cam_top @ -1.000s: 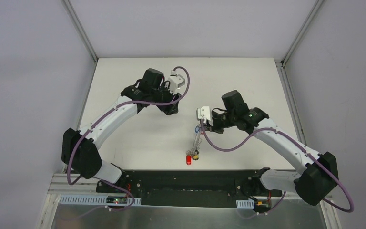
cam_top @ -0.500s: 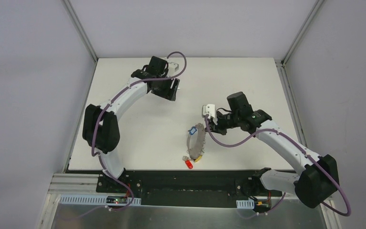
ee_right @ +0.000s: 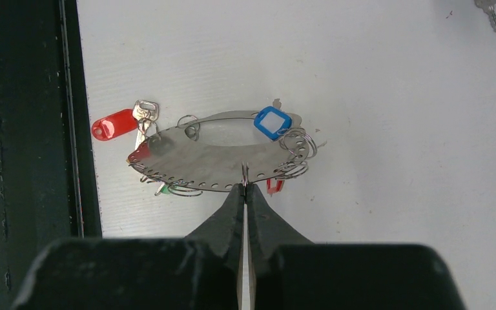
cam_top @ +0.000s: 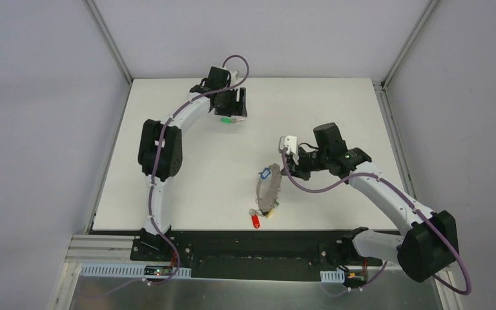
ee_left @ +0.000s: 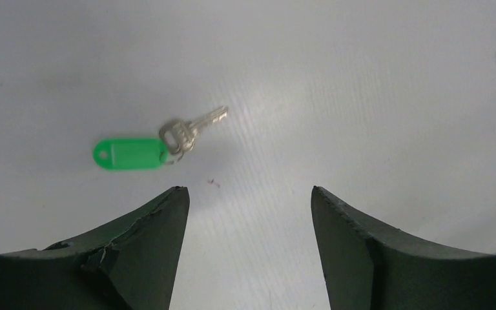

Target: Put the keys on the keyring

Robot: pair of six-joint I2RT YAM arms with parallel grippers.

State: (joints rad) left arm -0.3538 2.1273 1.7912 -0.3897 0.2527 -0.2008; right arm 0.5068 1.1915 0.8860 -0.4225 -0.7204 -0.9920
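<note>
My left gripper [ee_left: 248, 194] hangs spread over the green-tagged silver key [ee_left: 179, 134] on the white tabletop [ee_left: 361, 97], ready to take it; my right gripper [ee_right: 244, 187] pinches the grey metal keyring [ee_right: 213, 158], steadying it.

You're in a robotics lab cell: the white table [cam_top: 187, 181] is boxed in on three sides by blank grey panels [cam_top: 39, 116] on aluminium posts [cam_top: 108, 40], with two cabled arms [cam_top: 387, 194] bolted to a black rail [cam_top: 252, 245] at its near edge.
</note>
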